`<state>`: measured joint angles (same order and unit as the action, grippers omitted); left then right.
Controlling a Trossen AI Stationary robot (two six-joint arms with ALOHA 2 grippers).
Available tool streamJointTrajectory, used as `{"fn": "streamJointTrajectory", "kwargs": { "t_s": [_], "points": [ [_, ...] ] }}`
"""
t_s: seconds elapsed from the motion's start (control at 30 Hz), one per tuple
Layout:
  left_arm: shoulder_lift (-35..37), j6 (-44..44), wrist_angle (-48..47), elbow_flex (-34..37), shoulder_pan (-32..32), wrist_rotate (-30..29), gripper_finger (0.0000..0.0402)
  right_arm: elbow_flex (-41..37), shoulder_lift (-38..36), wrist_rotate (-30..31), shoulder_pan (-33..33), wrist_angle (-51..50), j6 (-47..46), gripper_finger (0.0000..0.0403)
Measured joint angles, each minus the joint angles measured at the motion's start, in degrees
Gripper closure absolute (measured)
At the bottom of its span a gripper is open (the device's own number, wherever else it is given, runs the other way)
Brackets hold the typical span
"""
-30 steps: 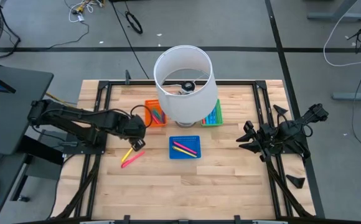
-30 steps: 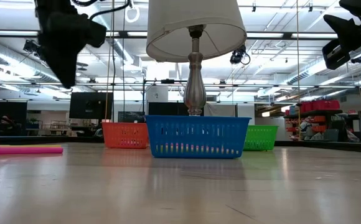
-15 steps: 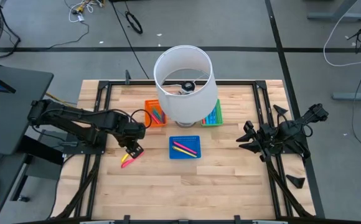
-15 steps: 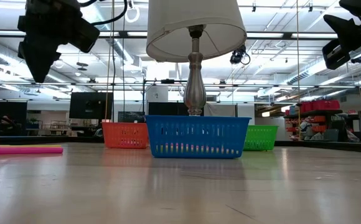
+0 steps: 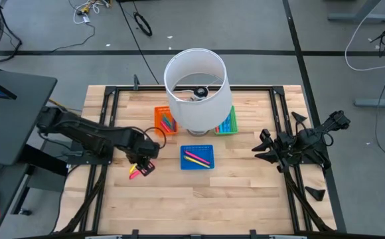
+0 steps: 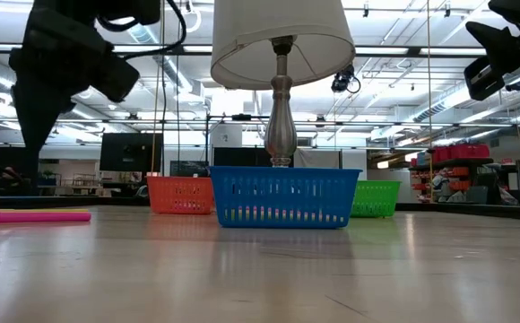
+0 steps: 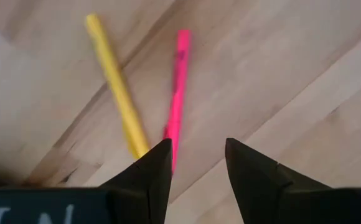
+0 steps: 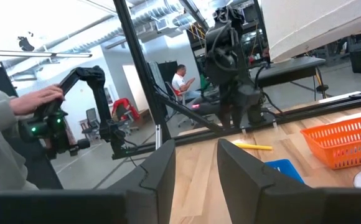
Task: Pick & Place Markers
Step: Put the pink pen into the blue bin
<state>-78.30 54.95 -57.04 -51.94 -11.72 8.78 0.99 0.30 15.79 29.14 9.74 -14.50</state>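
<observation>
Currently, a pink marker (image 7: 177, 93) and a yellow marker (image 7: 114, 84) are lying loose on the tabletop (image 5: 192, 199), converging at one end, near the blue tray (image 5: 197, 157). Left gripper (image 7: 196, 155) is hovering right above them, fingers (image 7: 152, 171) spread moderately and holding nothing, apparently lining up on the pink one's near end. More markers are sitting in the blue, orange (image 5: 166, 121) and green (image 5: 228, 123) trays around the lamp (image 5: 196, 89). Right gripper (image 8: 193, 163) is waiting at the tabletop's right side, fingers slightly parted, empty.

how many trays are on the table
3: the orange tray left of the lamp, the green tray right of it, the blue tray in front.
</observation>
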Motion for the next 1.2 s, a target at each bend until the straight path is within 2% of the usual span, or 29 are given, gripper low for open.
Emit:
{"fn": "streamJointTrajectory", "kwargs": {
  "t_s": [0.17,0.37,1.2],
  "points": [
    [-3.5,0.7,3.9,0.0,-1.5,-1.2,0.0246,0.0,0.0,0.0,0.0,0.0,0.0,0.0284],
    [-6.7,1.6,4.2,0.0,-2.4,-4.5,0.0252,0.0,0.0,0.0,0.0,0.0,0.0,0.0284],
    [-18.7,2.8,12.3,0.9,-3.4,-6.1,0.0264,0.0,0.0,0.0,0.0,0.1,0.0,0.0284]
  ]
}}
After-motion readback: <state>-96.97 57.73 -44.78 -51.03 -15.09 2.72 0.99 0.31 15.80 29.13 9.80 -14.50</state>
